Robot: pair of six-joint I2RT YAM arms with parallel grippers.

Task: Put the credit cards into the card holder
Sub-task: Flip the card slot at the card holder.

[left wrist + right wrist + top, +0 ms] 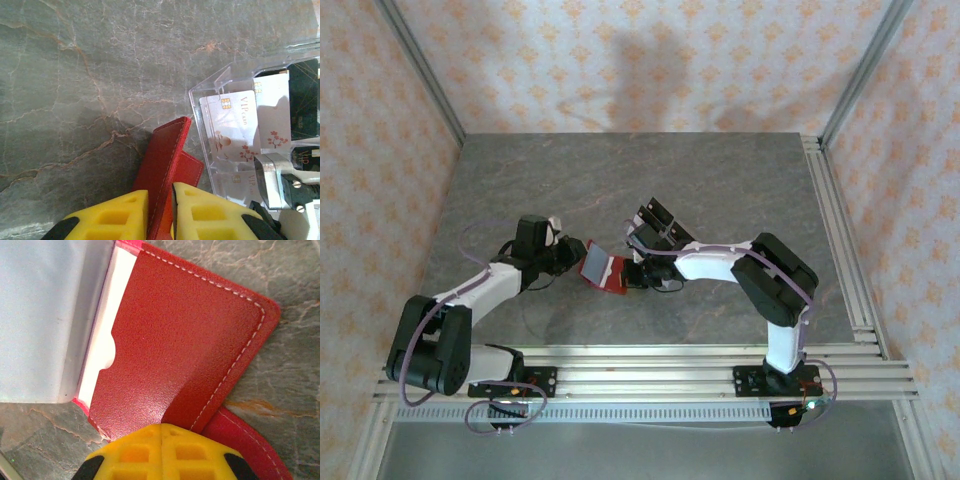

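On the marble table (720, 190), the left gripper (160, 192) was part open around a flap of the card holder (167, 150) mid-frame, the right gripper (161, 432) closed against its cover; a wide-spread pocket (45, 315) would admit credit cards (232, 125)

Open red card holder (190, 355), white credit cards (232, 125)

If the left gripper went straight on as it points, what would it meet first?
The left gripper is part open around the card holder, which lies straight ahead; beyond it probably the table. The clear tray sits to one side of that line.
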